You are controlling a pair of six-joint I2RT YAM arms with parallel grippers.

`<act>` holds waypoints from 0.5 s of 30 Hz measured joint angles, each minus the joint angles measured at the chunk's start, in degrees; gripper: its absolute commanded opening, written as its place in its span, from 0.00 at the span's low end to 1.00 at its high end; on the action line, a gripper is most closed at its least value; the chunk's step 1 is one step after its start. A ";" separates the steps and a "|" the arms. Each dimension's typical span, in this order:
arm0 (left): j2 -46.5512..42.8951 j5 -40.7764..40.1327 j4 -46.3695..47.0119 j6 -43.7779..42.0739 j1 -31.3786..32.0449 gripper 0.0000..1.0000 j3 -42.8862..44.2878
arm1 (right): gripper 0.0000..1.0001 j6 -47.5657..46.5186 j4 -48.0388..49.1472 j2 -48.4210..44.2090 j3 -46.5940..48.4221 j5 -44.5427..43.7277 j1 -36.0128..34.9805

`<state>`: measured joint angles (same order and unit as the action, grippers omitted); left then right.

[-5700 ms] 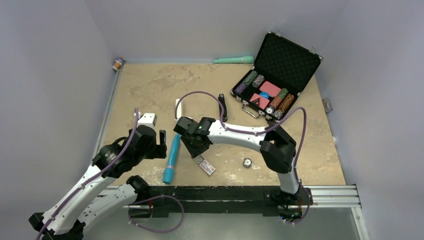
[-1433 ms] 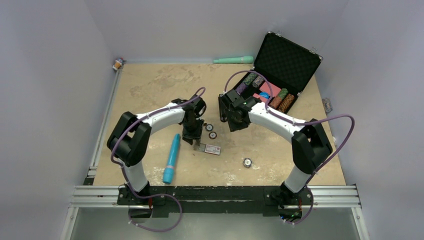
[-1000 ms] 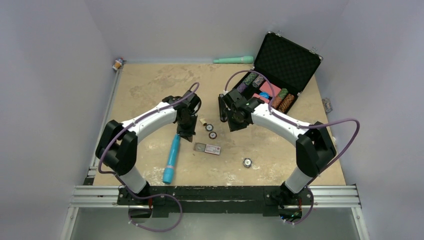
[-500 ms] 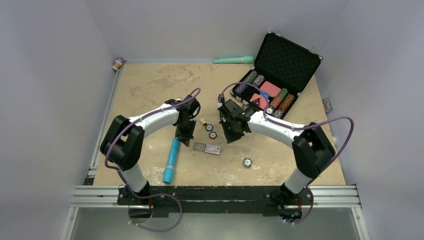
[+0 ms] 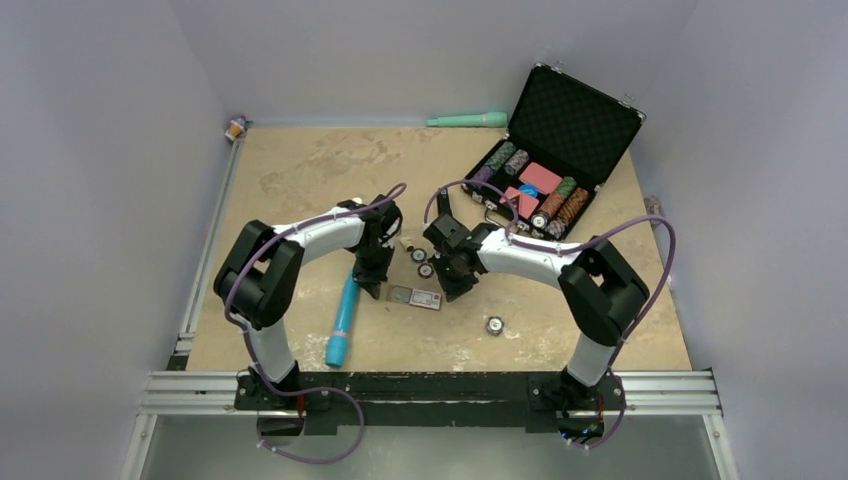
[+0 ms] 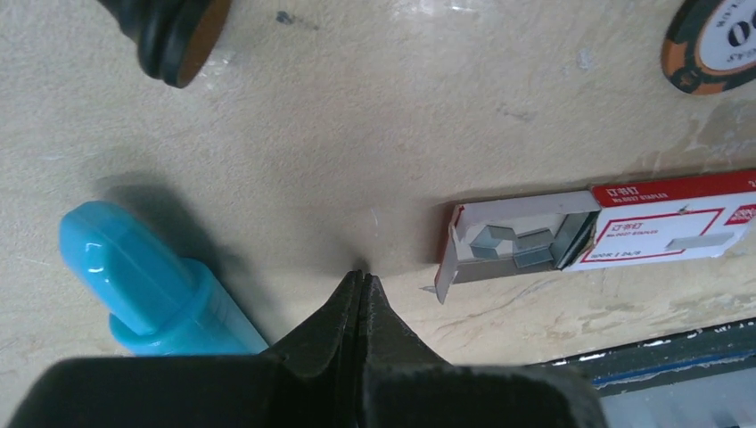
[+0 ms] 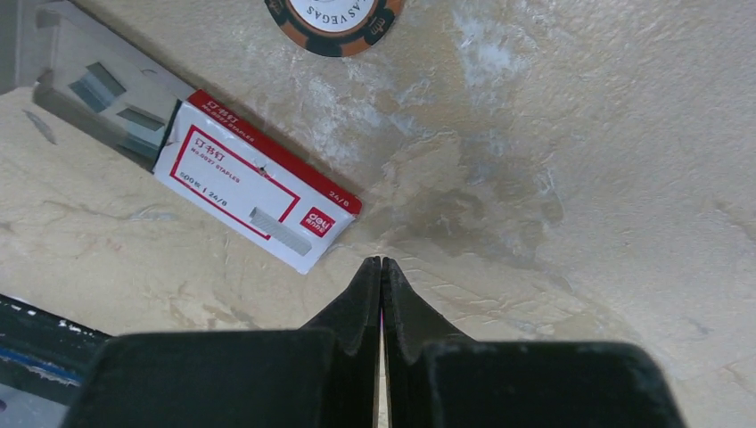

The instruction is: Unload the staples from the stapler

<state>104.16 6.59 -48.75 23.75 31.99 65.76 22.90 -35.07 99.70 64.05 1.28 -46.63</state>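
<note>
The stapler (image 5: 443,203), a slim black bar, lies behind my right wrist, mostly hidden by the arm and its cable. An open red-and-white staple box (image 5: 415,297) lies between my two grippers, with loose staple strips showing in its open end (image 6: 526,245). My left gripper (image 5: 373,288) (image 6: 362,276) is shut and empty. Its tip is down at the table, between a blue tube (image 6: 143,276) and the box's open end. My right gripper (image 5: 453,290) (image 7: 382,261) is shut and empty, just off the box's closed end (image 7: 254,192).
The blue tube (image 5: 342,318) lies left of the box. Two poker chips (image 5: 418,255) sit just beyond the box, and a small round piece (image 5: 494,325) lies near right. An open black case (image 5: 575,110) with chips stands at the back right. A green tube (image 5: 467,120) lies along the back wall.
My right gripper has come nearer and leftward from beside the stapler to the staple box, and its jaws have shut. My left gripper has come down and shut beside the box.
</note>
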 measured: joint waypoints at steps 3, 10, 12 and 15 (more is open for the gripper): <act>0.02 1.07 0.22 -0.61 0.00 0.00 0.00 | 0.00 0.00 0.13 1.14 0.00 0.02 -0.24; 0.04 4.48 1.44 -0.85 0.00 0.00 0.00 | 0.00 -0.04 1.38 1.60 0.00 0.26 -0.37; 0.04 5.44 1.79 -0.87 0.00 0.00 0.00 | 0.00 -0.04 1.70 2.14 0.00 0.31 -0.50; 0.09 6.73 2.34 -0.85 0.00 0.00 -0.04 | 0.00 -0.07 1.84 2.82 0.00 0.46 -0.63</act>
<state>104.25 13.32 -46.41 22.90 31.99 65.71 22.83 -33.23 102.52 64.05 1.74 -47.27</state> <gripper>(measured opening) 0.011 0.007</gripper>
